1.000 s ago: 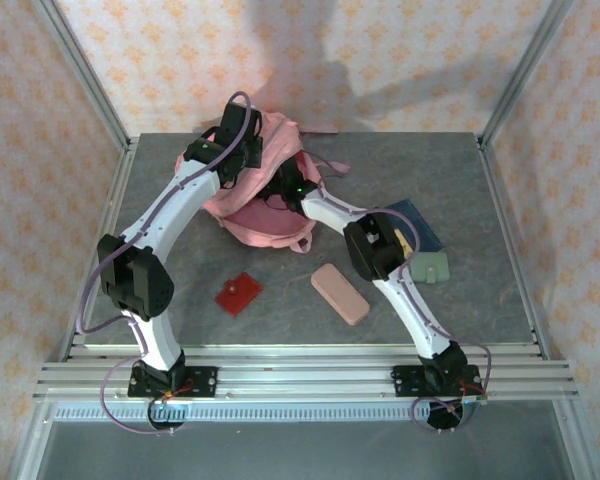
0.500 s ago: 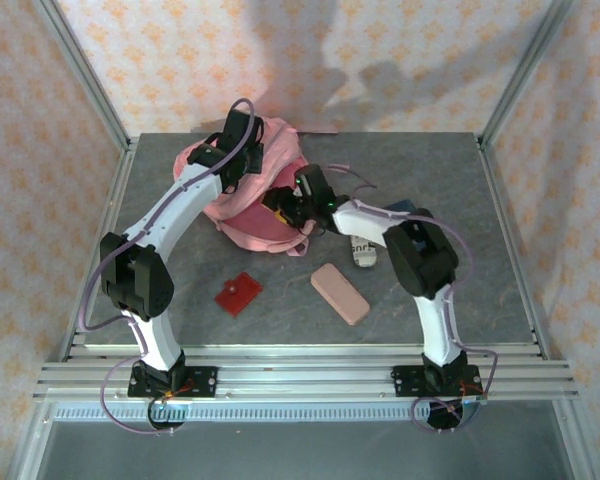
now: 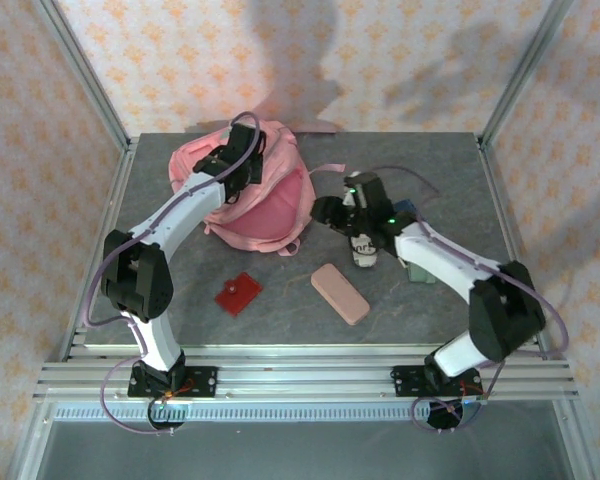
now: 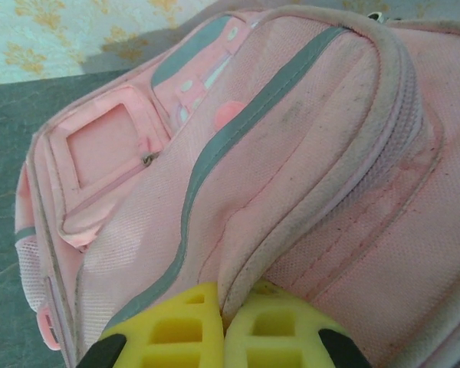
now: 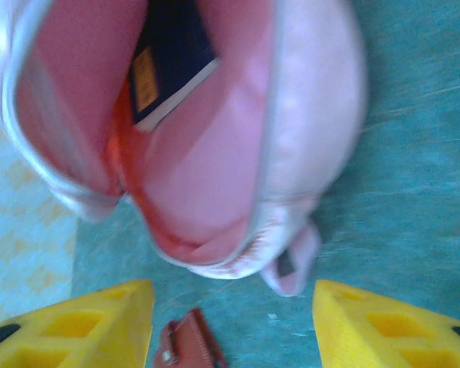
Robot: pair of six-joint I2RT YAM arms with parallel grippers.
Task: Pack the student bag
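Grey stone-look table (image 3: 460, 170); aluminium frame rail (image 3: 300, 372) along 6 o'clock; cream walls (image 3: 400, 60) with an orange floral print.

The student bag (image 3: 265, 205) lies at 11 o'clock on the table, mouth gaping toward 3.

Left gripper (image 4: 224, 310): fingers together, pinching a fold of the bag's top edge.

Right gripper (image 5: 230, 307): jaws apart, nothing between them, facing the bag's mouth.

Inside the bag, a dark book (image 5: 172, 65) with a yellow label, blurred and unreadable.

White packet (image 3: 364, 252), at 3 o'clock from the bag, carries dark print, possibly letters, too small to read.
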